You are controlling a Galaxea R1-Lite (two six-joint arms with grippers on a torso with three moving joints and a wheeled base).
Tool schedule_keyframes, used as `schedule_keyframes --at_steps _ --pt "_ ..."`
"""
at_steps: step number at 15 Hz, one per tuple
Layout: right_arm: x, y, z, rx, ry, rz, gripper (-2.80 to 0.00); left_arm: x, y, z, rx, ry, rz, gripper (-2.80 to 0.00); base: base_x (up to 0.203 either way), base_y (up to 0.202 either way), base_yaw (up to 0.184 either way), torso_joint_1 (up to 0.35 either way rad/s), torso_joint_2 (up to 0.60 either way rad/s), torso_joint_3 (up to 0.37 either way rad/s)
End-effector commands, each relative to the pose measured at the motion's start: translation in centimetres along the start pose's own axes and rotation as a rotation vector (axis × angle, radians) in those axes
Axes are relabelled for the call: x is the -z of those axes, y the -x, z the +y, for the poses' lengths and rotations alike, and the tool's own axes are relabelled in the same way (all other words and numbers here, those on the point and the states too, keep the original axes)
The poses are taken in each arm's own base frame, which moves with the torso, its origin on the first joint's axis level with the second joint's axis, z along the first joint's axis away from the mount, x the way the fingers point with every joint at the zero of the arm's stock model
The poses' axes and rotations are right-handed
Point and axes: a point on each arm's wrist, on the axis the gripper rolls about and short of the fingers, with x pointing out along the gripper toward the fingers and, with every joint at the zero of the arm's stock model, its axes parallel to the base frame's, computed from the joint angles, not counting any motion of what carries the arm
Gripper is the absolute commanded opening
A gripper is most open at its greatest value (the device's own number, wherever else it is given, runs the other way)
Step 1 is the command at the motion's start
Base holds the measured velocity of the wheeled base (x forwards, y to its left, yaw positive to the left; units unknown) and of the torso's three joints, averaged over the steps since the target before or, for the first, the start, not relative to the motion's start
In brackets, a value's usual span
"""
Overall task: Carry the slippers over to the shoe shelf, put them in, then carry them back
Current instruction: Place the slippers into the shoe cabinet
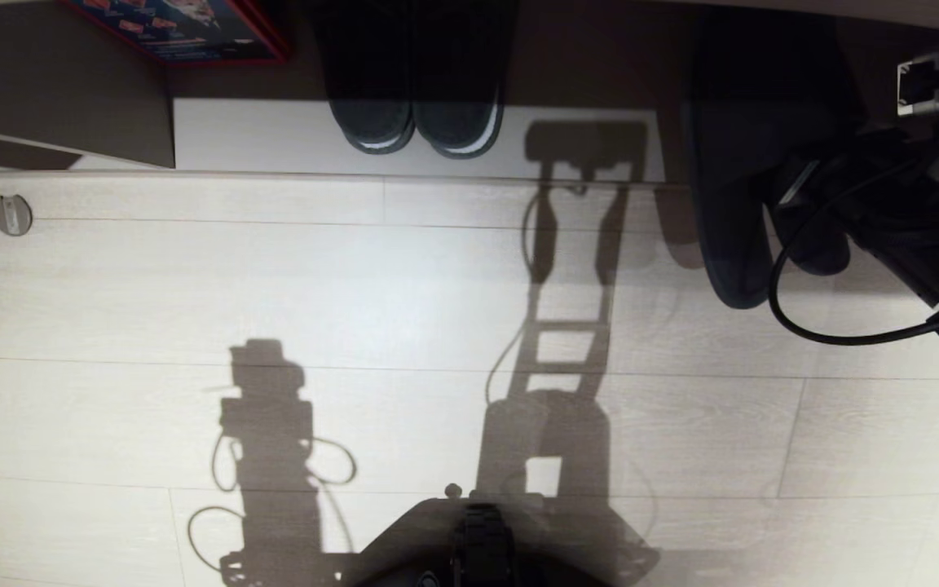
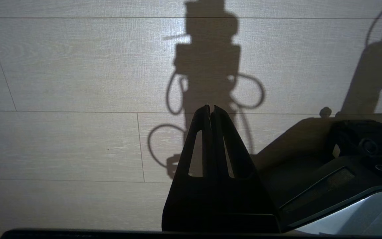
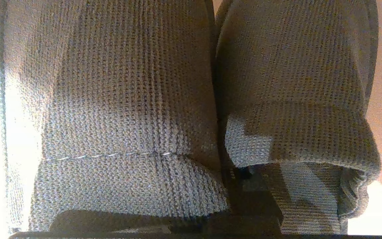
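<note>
Slippers [image 3: 128, 109] fill right wrist view, clamped in right tool | left tool [image 2: 211, 111] closed, above floor [image 2: 61, 83]

The black right arm [image 1: 910, 228], with a looping black cable along it, reaches forward at the right edge of the head view. Its gripper [image 3: 244, 179] is clamped shut on the pair of dark knit slippers [image 3: 128, 109], which hang side by side from it and fill its wrist view. The left gripper [image 2: 211, 111] hangs low beside the base, pointing at the floor, its two black fingers [image 2: 197, 139] pressed together, holding nothing.
</note>
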Motion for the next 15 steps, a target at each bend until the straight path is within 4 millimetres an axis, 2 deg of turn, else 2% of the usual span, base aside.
schedule_keyframes --at_steps 1,5,15 --pt "0.6 -1.2 -0.1 -0.003 0.001 -0.01 -2.8 0.0 0.0 0.0 0.0 -0.001 -0.002 -2.8 0.0 0.0 0.0 0.0 0.0 0.0" --pt "-0.4 -3.6 -0.6 0.007 0.015 -0.088 -2.8 0.0 0.0 0.0 0.0 0.0 -0.002 -2.8 0.0 0.0 0.0 0.0 0.0 0.0" --pt "1.0 -6.0 -0.3 0.08 0.003 -0.136 -2.8 0.0 0.0 0.0 -0.002 0.001 0.0 -2.8 0.0 0.0 0.0 0.0 0.0 0.0"
